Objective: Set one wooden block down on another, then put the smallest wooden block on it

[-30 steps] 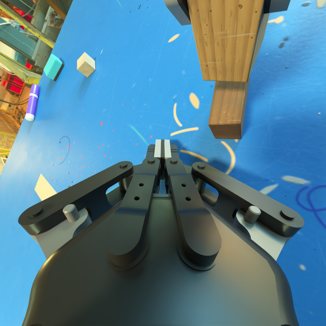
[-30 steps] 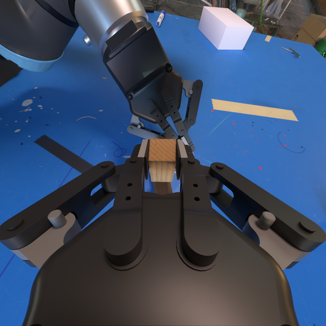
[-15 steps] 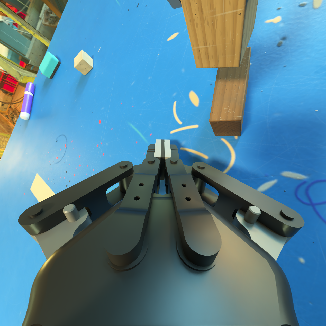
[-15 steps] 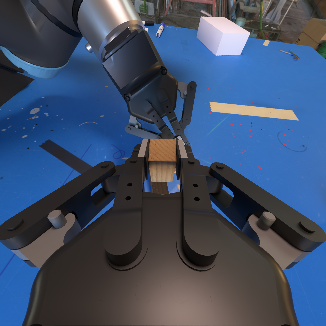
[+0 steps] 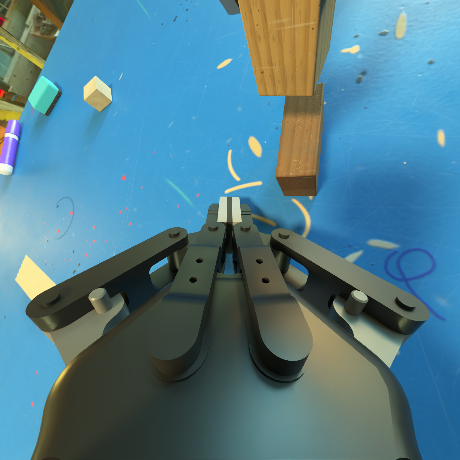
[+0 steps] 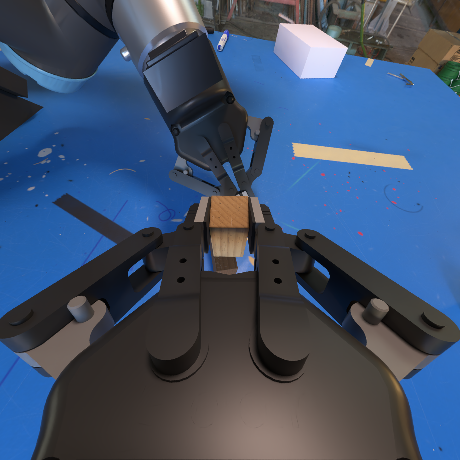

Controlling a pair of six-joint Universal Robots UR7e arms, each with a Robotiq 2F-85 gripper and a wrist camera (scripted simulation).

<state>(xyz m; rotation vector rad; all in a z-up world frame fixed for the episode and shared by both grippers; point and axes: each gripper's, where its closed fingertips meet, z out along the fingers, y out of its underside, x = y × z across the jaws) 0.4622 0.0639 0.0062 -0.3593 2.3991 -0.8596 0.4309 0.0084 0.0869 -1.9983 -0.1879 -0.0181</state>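
My right gripper [image 6: 229, 211] is shut on a long light wooden block [image 6: 229, 211] and holds it in the air, end up. In the left wrist view that block [image 5: 281, 47] hangs over the far end of a darker long wooden block [image 5: 300, 142] that lies flat on the blue table [image 5: 161, 112]. A sliver of the darker block [image 6: 225, 266] shows under the held one. The smallest block, a pale cube [image 5: 97, 93], sits far left. My left gripper [image 5: 229, 209] is shut and empty, just above the table near the dark block's near end.
A teal eraser [image 5: 44, 95] and a purple glue stick [image 5: 10, 146] lie by the table's left edge. A white box [image 6: 310, 49] and a blue marker [image 6: 222, 39] sit at the far side. The left arm [image 6: 189, 99] stands close behind the held block.
The held block has moved farther from the left gripper and a little lower towards the dark block's far end. The left gripper stays shut and has shifted slightly.
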